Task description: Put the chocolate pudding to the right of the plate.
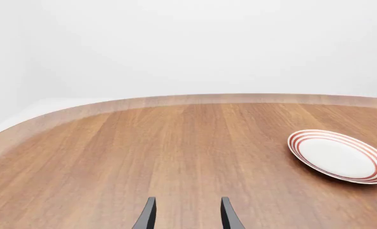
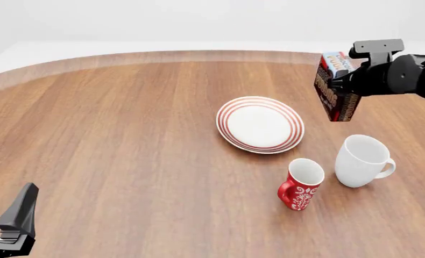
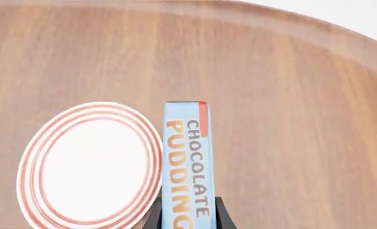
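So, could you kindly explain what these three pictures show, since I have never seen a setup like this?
These are simulator renders of two robot arms at a wooden table. One picture looks from above and behind the arms; the other two come from cameras behind each gripper. The right gripper holds the chocolate pudding in the air beyond and to the right of the plate. The left gripper is open and holds nothing. A red patterned mug and a white mug stand nearer the arms.

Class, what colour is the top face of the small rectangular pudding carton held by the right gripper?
Light blue, with orange and brown lettering, on the chocolate pudding carton; the right wrist view shows it best.
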### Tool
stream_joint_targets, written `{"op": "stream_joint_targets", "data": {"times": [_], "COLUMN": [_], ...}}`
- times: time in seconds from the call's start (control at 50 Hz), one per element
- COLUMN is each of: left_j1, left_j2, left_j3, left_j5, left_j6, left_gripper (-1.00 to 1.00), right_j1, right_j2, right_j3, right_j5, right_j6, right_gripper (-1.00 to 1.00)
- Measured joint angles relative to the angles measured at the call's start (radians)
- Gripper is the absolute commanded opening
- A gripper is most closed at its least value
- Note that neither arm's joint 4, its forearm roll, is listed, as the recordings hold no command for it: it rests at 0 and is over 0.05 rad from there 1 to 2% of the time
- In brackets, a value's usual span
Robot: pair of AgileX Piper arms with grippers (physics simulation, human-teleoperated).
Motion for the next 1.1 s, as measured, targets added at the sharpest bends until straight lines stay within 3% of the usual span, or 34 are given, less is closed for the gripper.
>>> {"op": "stream_joint_targets", "data": {"times": [1.1], "left_j1": [0.000], "left_j2": [0.000], "left_j3": [0.000], "left_j5": [0.000], "left_j6": [0.000], "left_gripper": [1.00], "right_j1": [-0.029], "right_j2": [0.139], "right_j3": [0.093], "right_j5": [-0.131], "right_j6": [-0.015], "right_gripper": [-1.00]}}
